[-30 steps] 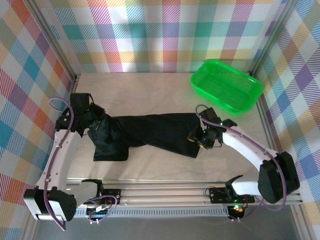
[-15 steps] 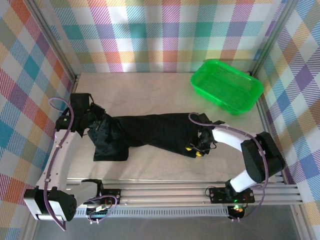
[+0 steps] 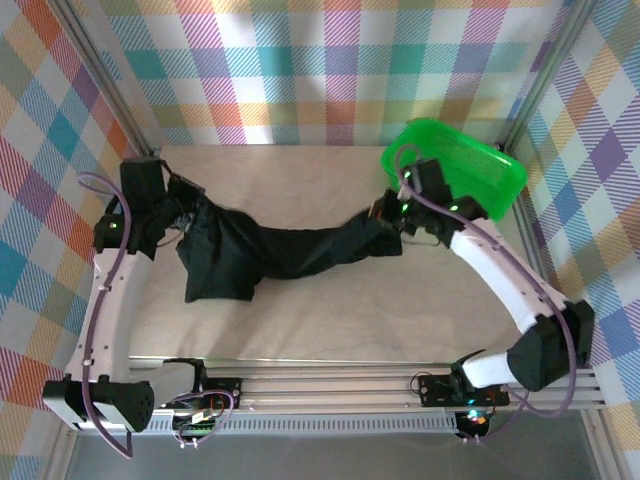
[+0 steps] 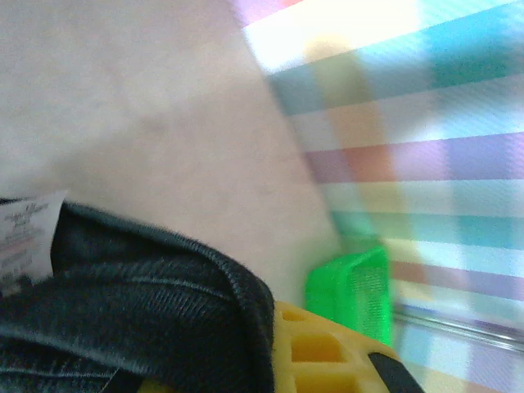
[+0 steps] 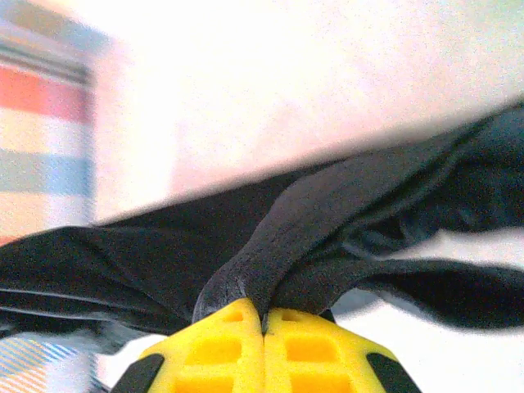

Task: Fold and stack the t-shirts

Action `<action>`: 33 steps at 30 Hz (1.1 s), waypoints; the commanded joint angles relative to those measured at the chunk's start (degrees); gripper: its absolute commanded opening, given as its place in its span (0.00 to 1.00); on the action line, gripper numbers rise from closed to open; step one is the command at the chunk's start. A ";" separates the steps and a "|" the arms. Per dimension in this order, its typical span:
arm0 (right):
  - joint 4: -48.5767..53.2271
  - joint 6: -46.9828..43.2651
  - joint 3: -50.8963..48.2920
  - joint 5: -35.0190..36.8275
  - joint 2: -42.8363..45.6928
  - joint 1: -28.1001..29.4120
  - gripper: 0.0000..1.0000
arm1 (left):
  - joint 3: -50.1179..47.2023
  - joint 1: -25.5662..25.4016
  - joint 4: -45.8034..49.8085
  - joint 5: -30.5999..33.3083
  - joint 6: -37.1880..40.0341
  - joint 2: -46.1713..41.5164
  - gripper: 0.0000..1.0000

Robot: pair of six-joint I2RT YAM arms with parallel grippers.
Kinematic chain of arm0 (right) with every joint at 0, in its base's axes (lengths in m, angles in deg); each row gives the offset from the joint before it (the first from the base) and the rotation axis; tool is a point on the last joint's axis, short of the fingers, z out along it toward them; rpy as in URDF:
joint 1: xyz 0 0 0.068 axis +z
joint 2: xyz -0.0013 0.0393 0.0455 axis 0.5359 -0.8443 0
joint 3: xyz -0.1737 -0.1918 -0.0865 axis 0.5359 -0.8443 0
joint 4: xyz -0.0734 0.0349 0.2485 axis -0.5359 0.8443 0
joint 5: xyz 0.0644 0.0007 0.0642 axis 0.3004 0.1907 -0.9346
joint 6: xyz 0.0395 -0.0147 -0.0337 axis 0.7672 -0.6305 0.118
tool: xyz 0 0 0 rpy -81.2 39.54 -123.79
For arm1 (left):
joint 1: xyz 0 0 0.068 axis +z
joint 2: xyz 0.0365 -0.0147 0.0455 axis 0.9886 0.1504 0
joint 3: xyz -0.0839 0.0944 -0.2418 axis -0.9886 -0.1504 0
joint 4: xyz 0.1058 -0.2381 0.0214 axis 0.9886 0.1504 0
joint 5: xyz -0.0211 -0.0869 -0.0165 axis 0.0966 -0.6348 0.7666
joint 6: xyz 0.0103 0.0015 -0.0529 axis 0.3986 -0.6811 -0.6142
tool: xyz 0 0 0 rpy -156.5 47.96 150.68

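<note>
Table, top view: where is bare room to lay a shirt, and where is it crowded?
Bare table: the far strip between t-shirt and back wall, left of the green basket; the wide near strip before the front rail. Crowded: by the left tool, right tool and basket.

Open table (image 3: 330,320) at the near edge and behind the stretched shirt (image 3: 290,250); basket (image 3: 480,175) blocking the far right corner.

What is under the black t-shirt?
The pale table shows around the t-shirt. The left gripper and right gripper pinch its two ends. The table part below the cloth is covered, so nothing there can be judged.
</note>
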 commanded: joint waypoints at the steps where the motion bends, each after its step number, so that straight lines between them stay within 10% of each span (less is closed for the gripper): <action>1: -2.71 -4.42 5.93 -1.53 3.07 -3.21 0.00 | 7.06 0.92 -4.26 1.99 -0.26 -1.99 0.00; 21: -16.84 -5.43 6.86 -0.85 25.76 -8.63 0.00 | 15.51 1.04 -9.82 19.71 -1.21 -21.08 0.00; 31: -17.63 -4.32 18.57 -2.77 -6.59 -9.32 0.00 | 11.87 3.12 -13.12 19.76 -3.34 5.56 0.00; 33: -15.12 -2.71 24.99 -5.53 -16.87 -9.68 0.17 | 14.37 4.77 -12.72 16.38 -4.04 15.14 0.00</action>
